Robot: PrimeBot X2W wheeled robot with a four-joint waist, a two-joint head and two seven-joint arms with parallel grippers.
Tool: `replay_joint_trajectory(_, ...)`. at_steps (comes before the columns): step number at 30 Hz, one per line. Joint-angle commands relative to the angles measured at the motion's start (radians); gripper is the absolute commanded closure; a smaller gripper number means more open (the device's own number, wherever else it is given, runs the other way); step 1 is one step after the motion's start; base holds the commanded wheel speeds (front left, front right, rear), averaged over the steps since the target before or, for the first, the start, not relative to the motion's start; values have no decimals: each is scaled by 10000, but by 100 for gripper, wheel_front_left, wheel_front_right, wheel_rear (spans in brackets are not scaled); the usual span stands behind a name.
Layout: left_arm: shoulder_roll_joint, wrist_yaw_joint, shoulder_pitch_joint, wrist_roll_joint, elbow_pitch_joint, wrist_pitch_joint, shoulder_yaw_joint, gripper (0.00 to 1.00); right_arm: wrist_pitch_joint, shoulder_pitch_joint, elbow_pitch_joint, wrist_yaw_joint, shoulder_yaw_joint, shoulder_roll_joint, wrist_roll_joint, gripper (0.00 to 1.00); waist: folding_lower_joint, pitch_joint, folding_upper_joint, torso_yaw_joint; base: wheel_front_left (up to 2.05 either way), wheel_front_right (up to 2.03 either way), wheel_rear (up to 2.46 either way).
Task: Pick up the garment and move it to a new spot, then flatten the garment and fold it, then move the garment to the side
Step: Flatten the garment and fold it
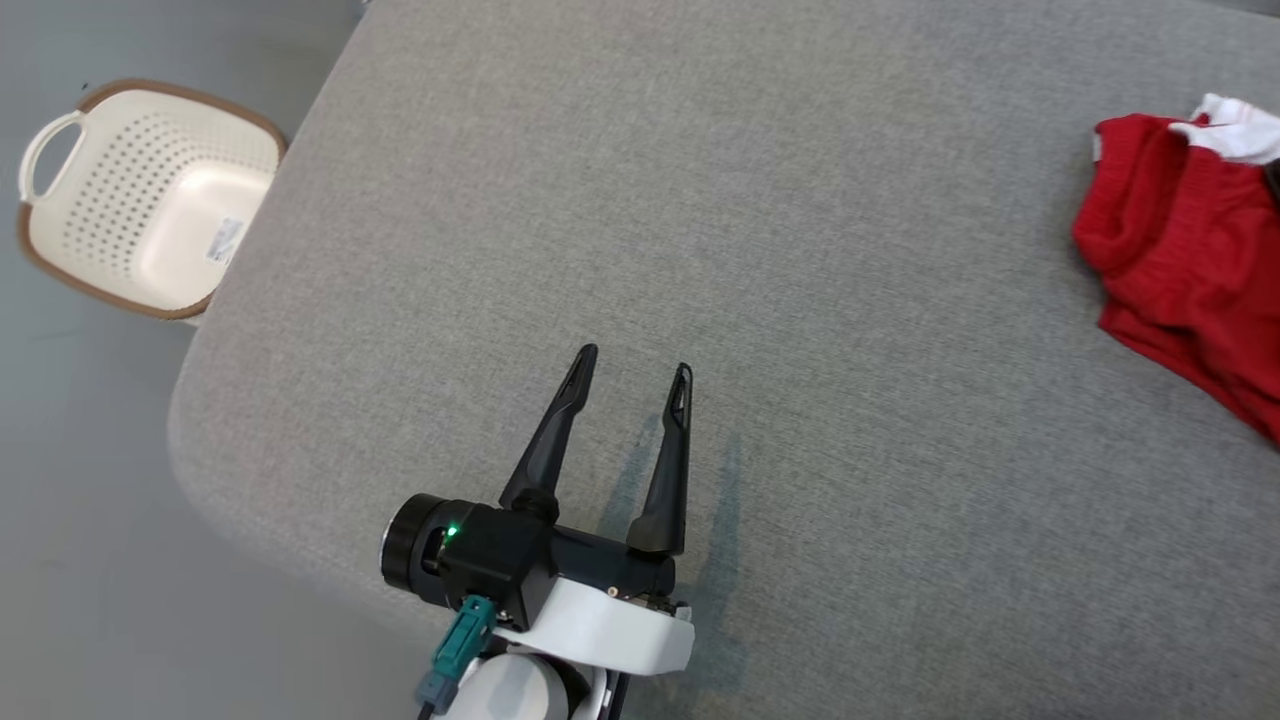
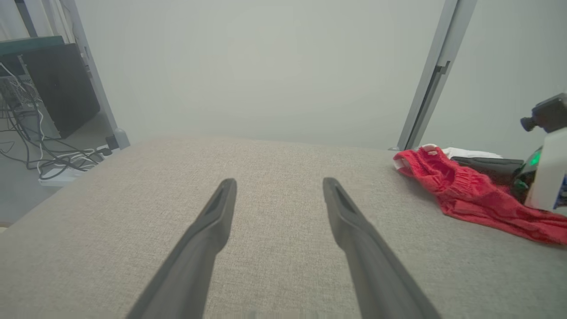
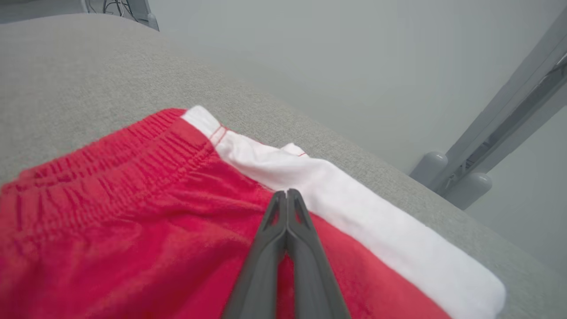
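In the head view, the left gripper [image 1: 635,360] hovers over the grey cushion [image 1: 800,200] with its two fingers spread wide and nothing between them. The garment [image 1: 1180,260], red with a bit of white, lies bunched at the picture's right edge, well apart from that gripper. A pale perforated basket [image 1: 140,200] stands on the floor [image 1: 90,480] beside the cushion's left corner.

The left wrist view looks level along those spread fingers and adds the room behind: tangled cables [image 2: 26,150] on the floor at left and a slanted metal post [image 2: 436,75]. At right, the right arm's pale wrist [image 2: 549,177] sits over the garment, its dark fingers [image 2: 487,166] lying across the red cloth.

The right wrist view brings the garment close: a gathered red waistband [image 3: 110,164] and a white stripe [image 3: 354,208]. The right gripper [image 3: 287,192] has its fingers pressed together, tips at the seam between red and white; I cannot tell whether cloth is caught between them.
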Motion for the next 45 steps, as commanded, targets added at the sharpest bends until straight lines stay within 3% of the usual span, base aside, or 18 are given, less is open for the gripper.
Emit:
replay_joint_trajectory(1, 31, 97, -206, -30, -78, -37, -68, 0, -21, -237, 236, -3, 45, -62, 157, 100, 0, 227, 0, 302, 0, 0, 0)
replay_joint_trajectory(10, 31, 202, -61, 57, 39, -37, -20, 0, -105, -267, 979, -1, 557, 219, 733, 100, 0, 41, 0, 362, 0, 0, 0)
replay_joint_trajectory(19, 33, -145, -87, 313, 324, -37, 565, 0, -200, -378, 643, -3, 48, 778, 617, 100, 0, -1045, 0, -706, 0, 0, 0)
replay_joint_trajectory(24, 31, -420, -64, 721, 606, -37, 899, 0, -194, 194, -60, -1, -1323, 1059, 108, 100, 0, -1671, 0, -1520, 0, 0, 0)
replay_joint_trajectory(33, 41, -701, -47, 743, 822, -37, 1386, 0, -195, 2231, -1948, -1, -4711, 1557, -2215, 100, 0, -2298, 0, -2664, 0, 0, 0)
replay_joint_trajectory(45, 36, -1073, 713, 761, 894, -37, 2513, 0, -196, 5918, -4103, -1, -8170, 3508, -3966, 100, 0, -2924, 0, -3854, 0, 0, 0)
